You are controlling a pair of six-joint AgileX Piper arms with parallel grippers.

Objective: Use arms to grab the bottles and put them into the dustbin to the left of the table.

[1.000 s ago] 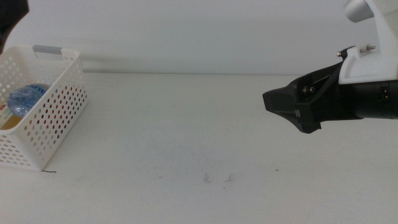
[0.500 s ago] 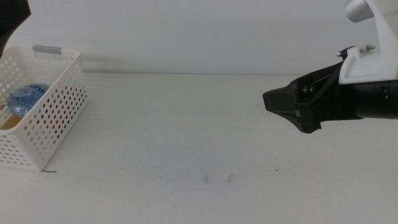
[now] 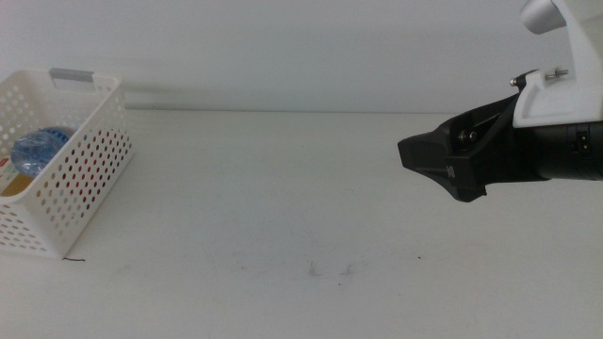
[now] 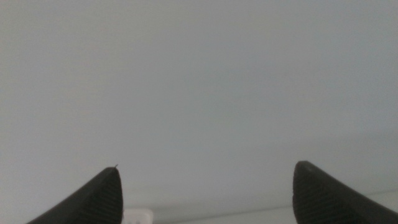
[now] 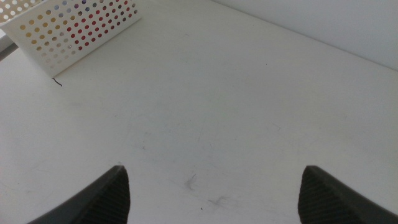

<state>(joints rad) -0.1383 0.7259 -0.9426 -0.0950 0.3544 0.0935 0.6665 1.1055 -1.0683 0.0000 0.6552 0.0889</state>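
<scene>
The right gripper [image 3: 415,155] hangs above the table [image 3: 283,188], reaching in from the right side, its dark nose pointing left toward the far end of the tabletop. From its own wrist camera the two jaws stand wide apart with nothing between them, so this claw is released and empty [image 5: 211,186]. Directly under and ahead of it there is only bare white surface with a few faint scuff marks [image 3: 330,270].

Well away from that gripper, across the whole width of the table on its left side, sits the bin [image 3: 89,160], a white perforated basket with a grey handle strip on its far rim. Inside it, a blue-capped bottle [image 3: 38,149] shows above the wall, and beside that a bit of yellow and red from other items, too hidden to make out. Red shows through the holes in the side wall as well [image 5: 81,28].

The left gripper [image 4: 205,193] is out of the overhead picture; its wrist camera shows its jaws spread open and empty, facing a plain pale wall.
</scene>
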